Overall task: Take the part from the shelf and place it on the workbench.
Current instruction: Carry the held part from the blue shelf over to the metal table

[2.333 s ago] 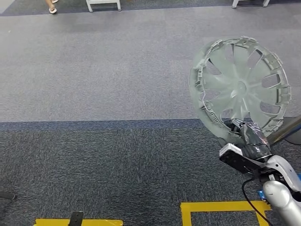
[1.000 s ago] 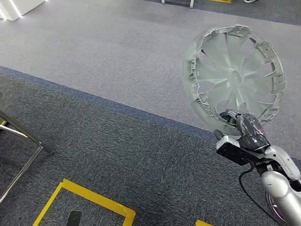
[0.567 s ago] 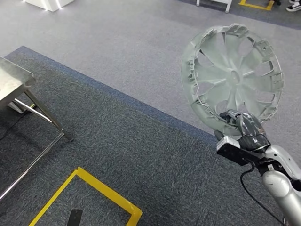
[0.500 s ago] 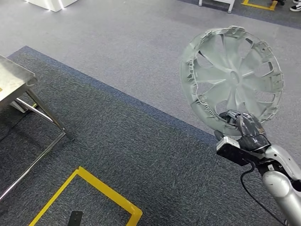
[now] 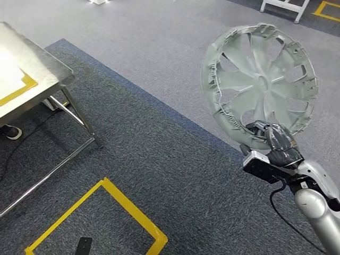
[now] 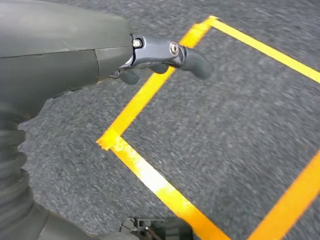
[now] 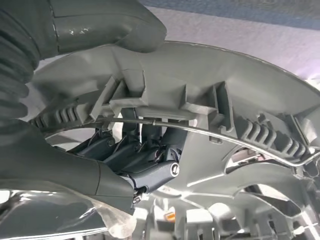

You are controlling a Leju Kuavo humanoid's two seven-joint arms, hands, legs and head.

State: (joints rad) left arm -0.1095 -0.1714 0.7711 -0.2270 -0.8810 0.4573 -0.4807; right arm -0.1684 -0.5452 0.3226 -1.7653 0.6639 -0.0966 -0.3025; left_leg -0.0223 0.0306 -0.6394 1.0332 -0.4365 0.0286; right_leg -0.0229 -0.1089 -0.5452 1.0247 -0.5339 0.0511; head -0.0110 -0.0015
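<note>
**Robot holds wheel-cover part aloft above carpeted floor**

A round, pale grey part (image 5: pixel 260 85), spoked like a wheel cover with clips and a thin wire ring along its rim, stands nearly upright in the air at the right of the head view, well above the carpet. The robot's right hand (image 5: pixel 277 143) grips it at the lowest stretch of the rim. In the right wrist view the same part (image 7: pixel 211 100) arches across the picture, the thick grey thumb lying over the outer edge while the dark fingers (image 7: pixel 124 155) curl in behind the rim, so the hand is clamped on the part. The silver right arm (image 5: pixel 321 212) rises from the lower right corner, a black cable (image 5: pixel 280 212) looping beside it.

The left hand (image 6: pixel 113 55) hangs over the floor in the left wrist view, one dark finger stretched straight out and the others partly tucked under it, holding nothing; how far the fingers are apart cannot be told.

Below lies dark grey carpet (image 5: pixel 160 159) marked with a yellow tape outline (image 5: pixel 120 202), bordered by a lighter grey strip (image 5: pixel 160 42). At the left edge stands a metal workbench (image 5: pixel 36 64) on slanting legs, its shiny top carrying a yellow line, well apart from the part. White furniture legs (image 5: pixel 285 6) show at the far top right.
</note>
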